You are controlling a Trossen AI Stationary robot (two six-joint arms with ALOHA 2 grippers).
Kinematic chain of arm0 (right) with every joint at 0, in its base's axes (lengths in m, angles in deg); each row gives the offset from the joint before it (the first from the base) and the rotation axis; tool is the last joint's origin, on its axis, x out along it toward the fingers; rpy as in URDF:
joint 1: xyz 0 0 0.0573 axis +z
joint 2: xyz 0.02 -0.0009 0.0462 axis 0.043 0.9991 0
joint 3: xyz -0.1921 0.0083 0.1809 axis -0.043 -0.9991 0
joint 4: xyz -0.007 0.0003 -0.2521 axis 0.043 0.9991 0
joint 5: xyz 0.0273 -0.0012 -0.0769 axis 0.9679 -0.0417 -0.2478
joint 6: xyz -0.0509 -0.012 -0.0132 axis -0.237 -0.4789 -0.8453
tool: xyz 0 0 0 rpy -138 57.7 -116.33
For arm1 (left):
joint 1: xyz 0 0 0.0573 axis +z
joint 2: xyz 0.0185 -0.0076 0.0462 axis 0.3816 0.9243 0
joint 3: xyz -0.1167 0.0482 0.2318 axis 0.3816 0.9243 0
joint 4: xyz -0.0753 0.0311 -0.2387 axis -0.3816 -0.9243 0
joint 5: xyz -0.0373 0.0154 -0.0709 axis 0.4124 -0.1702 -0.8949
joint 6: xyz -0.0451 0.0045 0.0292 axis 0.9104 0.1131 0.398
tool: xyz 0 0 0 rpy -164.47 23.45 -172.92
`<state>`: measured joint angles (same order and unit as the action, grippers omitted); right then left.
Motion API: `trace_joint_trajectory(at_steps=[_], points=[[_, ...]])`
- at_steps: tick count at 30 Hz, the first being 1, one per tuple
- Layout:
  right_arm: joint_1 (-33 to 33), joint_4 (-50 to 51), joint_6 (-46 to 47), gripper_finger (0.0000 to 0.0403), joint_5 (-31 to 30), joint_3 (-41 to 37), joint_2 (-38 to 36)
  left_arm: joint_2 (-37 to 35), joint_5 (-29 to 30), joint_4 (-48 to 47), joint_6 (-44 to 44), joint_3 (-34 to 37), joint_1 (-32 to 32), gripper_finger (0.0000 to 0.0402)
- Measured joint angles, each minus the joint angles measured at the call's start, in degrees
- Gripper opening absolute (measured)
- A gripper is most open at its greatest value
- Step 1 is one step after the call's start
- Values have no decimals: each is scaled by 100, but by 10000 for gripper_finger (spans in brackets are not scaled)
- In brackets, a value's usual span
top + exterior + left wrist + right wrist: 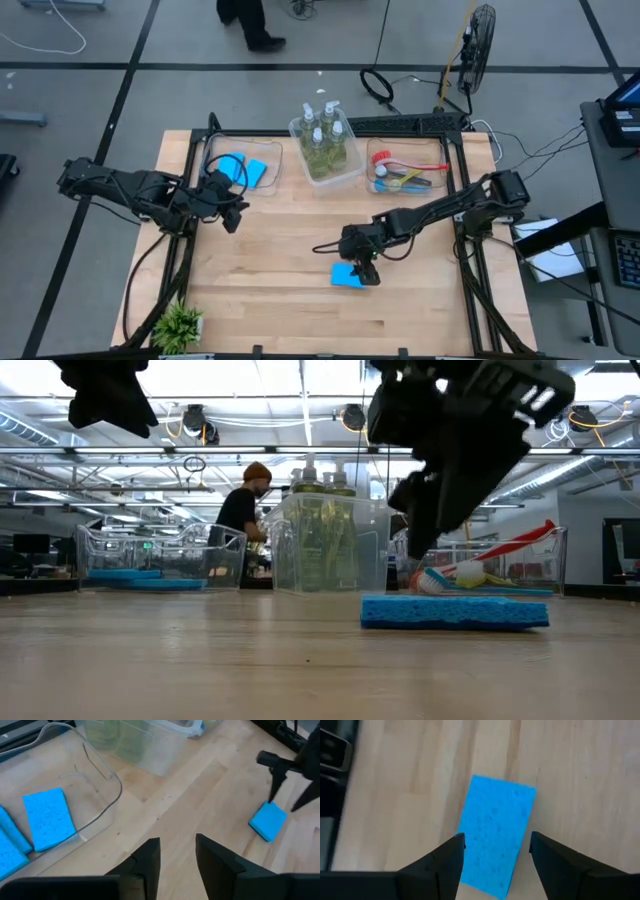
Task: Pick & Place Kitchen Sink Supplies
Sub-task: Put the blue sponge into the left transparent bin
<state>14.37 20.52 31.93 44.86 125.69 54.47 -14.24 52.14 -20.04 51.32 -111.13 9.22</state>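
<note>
Right end effector [496, 851] hovers above the loose blue sponge [496, 847] on the tabletop [270, 260], fingers spread wide to straddle it — nothing held. Left end effector [177, 855], partly open and empty, sits beside the sponge bin [215, 165] — three sponges inside.

A robotics lab or workshop is showing here: a wooden table [280, 250] is sitting in a black frame [420, 123] on a grey floor [100, 100] strewn with cables [375, 85], ceiling trusses [300, 450] are running overhead, and a person [240, 510] is standing behind.
</note>
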Motion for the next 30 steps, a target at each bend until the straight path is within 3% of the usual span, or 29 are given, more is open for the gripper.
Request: trace_joint_trajectory(at_steps=[7,12,20,24,30], points=[[36,57,128,213,-109,-1,424,-2,-128,0,-145,0,0,141],[74,68,232,212,-627,-7,717,-2,-185,-45,-231,0,-4,145],[98,66,285,202,-811,11,815,-2,-285,-167,-224,0,-2,145],[93,73,454,161,-820,10,819,-2,-294,-166,-202,0,-2,145],[54,71,746,61,-829,9,824,-2,-292,-164,-143,0,0,145]])
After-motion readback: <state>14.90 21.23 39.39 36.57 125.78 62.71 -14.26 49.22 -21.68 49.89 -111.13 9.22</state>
